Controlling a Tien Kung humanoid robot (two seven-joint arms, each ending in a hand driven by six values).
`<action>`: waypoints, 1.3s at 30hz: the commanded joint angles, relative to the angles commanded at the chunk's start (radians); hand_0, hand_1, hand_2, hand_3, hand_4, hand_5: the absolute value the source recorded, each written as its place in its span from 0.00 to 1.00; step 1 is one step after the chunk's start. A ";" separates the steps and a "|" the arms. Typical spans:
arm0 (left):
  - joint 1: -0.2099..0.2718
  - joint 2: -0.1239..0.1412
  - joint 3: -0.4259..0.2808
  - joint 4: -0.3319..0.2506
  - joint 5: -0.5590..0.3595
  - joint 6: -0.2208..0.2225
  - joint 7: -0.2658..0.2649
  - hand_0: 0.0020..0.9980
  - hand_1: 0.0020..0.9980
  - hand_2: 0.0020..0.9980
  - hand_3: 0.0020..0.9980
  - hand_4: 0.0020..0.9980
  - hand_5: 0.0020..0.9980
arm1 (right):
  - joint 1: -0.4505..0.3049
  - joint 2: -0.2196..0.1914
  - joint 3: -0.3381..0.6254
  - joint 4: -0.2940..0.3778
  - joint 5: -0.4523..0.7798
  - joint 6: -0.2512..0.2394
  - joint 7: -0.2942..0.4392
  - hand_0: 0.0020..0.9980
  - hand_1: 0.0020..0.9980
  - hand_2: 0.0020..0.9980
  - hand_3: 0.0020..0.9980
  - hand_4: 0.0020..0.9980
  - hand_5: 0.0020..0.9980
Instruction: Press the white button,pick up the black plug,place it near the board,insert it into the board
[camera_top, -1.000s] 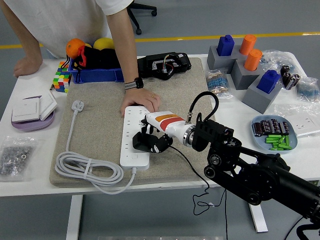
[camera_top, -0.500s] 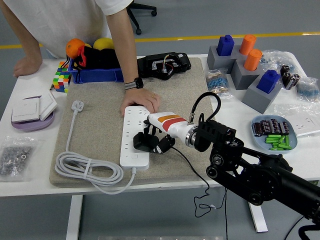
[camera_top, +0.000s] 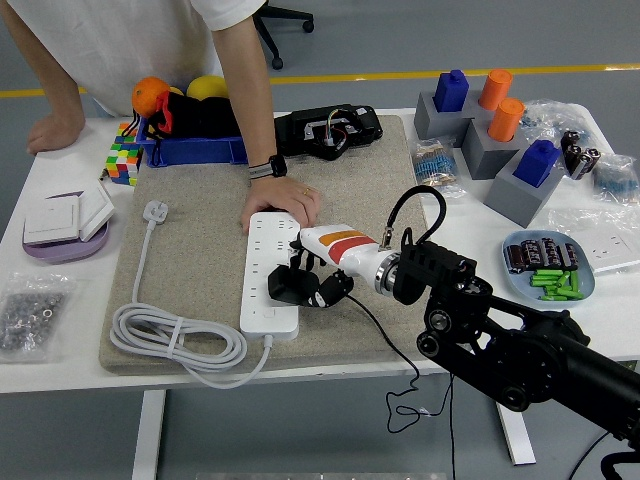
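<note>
A white power strip (camera_top: 271, 270) lies on the beige mat (camera_top: 200, 250) at the table's middle. My right hand (camera_top: 308, 282) reaches in from the lower right and hovers at the strip's right edge, its black fingers curled around the black plug (camera_top: 287, 288), whose thin black cable (camera_top: 395, 345) trails off over the table's front edge. A person's hand (camera_top: 283, 201) presses on the far end of the strip. I cannot make out the white button. My left arm does not show.
The strip's white cord (camera_top: 180, 345) lies coiled at the mat's front left, ending in a white plug (camera_top: 155, 211). A blue bowl of batteries (camera_top: 552, 266) stands right. Grey blocks with pegs (camera_top: 495, 135) stand back right. A Rubik's cube (camera_top: 124, 161) and wall switches (camera_top: 68, 218) sit left.
My right hand with the plug has shifted slightly right and down along the strip's edge. The person's hand stays on the strip.
</note>
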 joint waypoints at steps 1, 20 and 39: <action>0.000 0.000 0.000 0.000 0.000 0.000 0.000 0.62 0.62 0.63 0.69 0.52 0.37 | 0.000 0.000 0.000 0.000 -0.001 0.000 0.001 0.46 0.46 0.51 0.51 0.92 0.00; -0.005 -0.001 -0.003 0.000 -0.004 0.001 -0.002 0.62 0.63 0.63 0.69 0.52 0.37 | 0.000 -0.006 0.004 -0.019 -0.008 -0.011 0.032 0.47 0.46 0.51 0.50 0.91 0.00; -0.007 -0.001 -0.005 0.000 -0.006 0.002 -0.003 0.62 0.63 0.63 0.69 0.52 0.37 | -0.002 -0.008 0.012 -0.023 -0.013 -0.020 0.041 0.47 0.45 0.50 0.50 0.91 0.00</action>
